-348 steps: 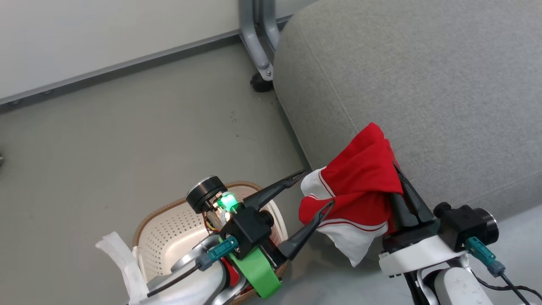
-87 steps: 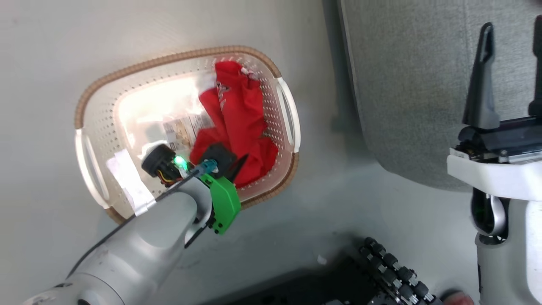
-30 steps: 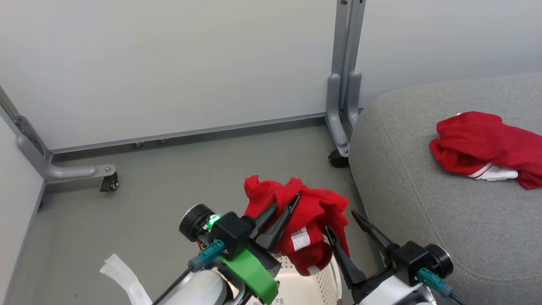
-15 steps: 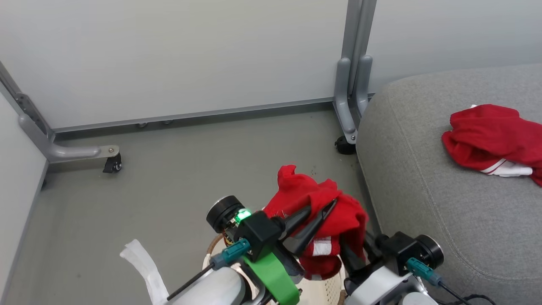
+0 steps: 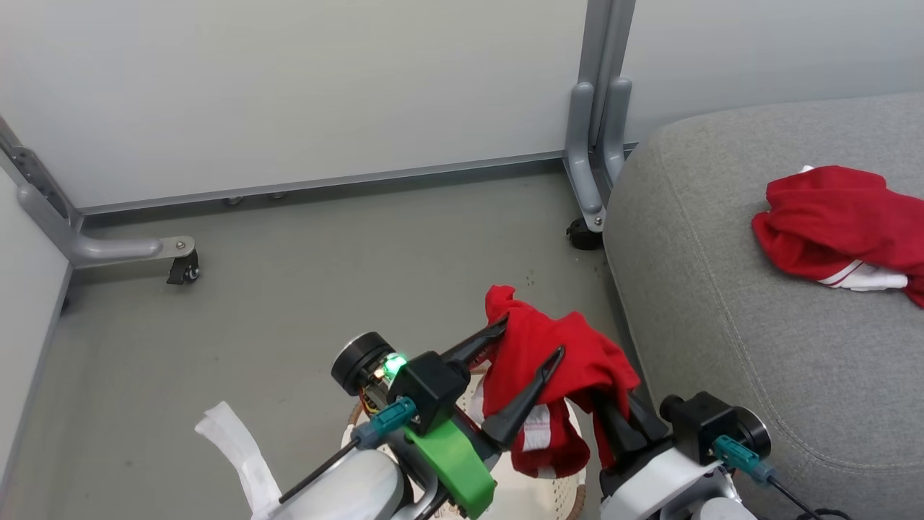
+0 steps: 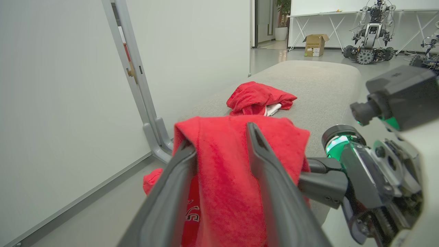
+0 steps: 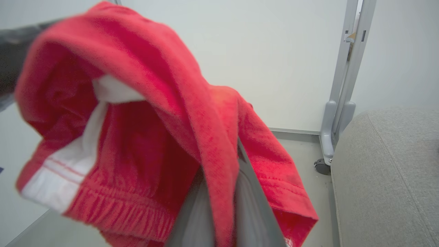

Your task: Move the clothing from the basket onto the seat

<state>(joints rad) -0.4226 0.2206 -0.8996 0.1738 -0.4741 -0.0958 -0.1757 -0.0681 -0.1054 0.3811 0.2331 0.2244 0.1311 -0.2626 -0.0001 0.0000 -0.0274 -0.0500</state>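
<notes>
Pointing level above basket (image 5: pixel 552 500), left tool (image 5: pixel 530 339) spread, draped with red garment (image 5: pixel 577 365), right tool (image 5: pixel 618 426) clamped on it.

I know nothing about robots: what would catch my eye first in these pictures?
A bright red garment hangs low in the middle, draped across the open left gripper and pinched by the right gripper, above a white basket. A second red garment lies crumpled on the big grey seat at the right.
</notes>
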